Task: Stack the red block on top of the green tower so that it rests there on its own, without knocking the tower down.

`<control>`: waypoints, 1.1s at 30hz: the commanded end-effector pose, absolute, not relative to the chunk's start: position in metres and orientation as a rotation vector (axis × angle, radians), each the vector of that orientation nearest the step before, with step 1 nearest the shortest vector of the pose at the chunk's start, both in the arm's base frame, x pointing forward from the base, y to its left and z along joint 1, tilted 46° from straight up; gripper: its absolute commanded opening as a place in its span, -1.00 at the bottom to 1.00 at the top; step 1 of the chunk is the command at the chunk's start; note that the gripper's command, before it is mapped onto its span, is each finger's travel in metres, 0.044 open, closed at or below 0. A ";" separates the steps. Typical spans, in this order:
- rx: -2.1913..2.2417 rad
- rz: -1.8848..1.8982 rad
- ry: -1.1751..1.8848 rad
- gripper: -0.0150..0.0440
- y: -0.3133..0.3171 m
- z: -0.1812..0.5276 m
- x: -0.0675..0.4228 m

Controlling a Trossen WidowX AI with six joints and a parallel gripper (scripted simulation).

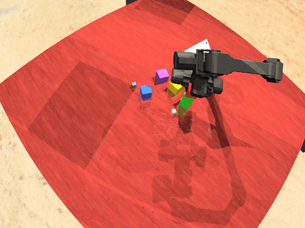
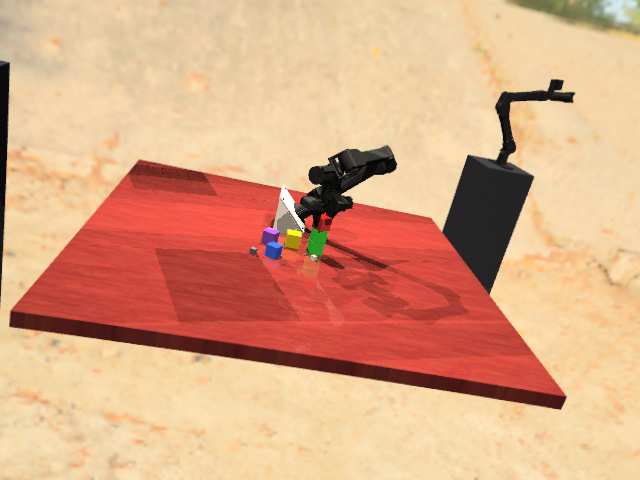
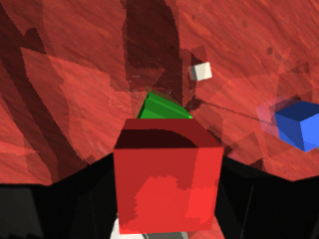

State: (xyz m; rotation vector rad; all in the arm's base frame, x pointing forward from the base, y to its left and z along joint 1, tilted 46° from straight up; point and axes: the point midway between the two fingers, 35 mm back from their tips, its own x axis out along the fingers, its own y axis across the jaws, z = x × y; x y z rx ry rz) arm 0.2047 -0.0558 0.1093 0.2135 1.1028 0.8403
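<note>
My gripper [image 2: 324,221] was clamped half-closed on the red block [image 3: 166,181], which filled the space between my fingers. The green tower [image 2: 316,241] stood upright on the counter [image 2: 155,289], just below and slightly ahead of the block; whether the two touched, I could not tell. The yellow block [image 2: 293,238] sat near the tower.

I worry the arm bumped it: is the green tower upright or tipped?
Upright. In the exterior view the green tower stands straight on the table, with the red block held in the gripper at its top.
</note>
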 end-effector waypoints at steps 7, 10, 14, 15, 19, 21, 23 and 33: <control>0.220 0.839 1.101 -0.49 -0.054 0.108 0.205; 0.220 0.839 1.101 -0.49 -0.054 0.108 0.205; 0.220 0.839 1.101 -0.49 -0.054 0.108 0.205; 0.220 0.839 1.101 -0.49 -0.054 0.108 0.205; 0.215 0.839 1.103 -0.40 -0.055 0.109 0.205; 0.215 0.839 1.103 -0.22 -0.055 0.109 0.205; 0.215 0.839 1.103 -0.05 -0.055 0.109 0.205; 0.215 0.839 1.103 0.84 -0.055 0.109 0.205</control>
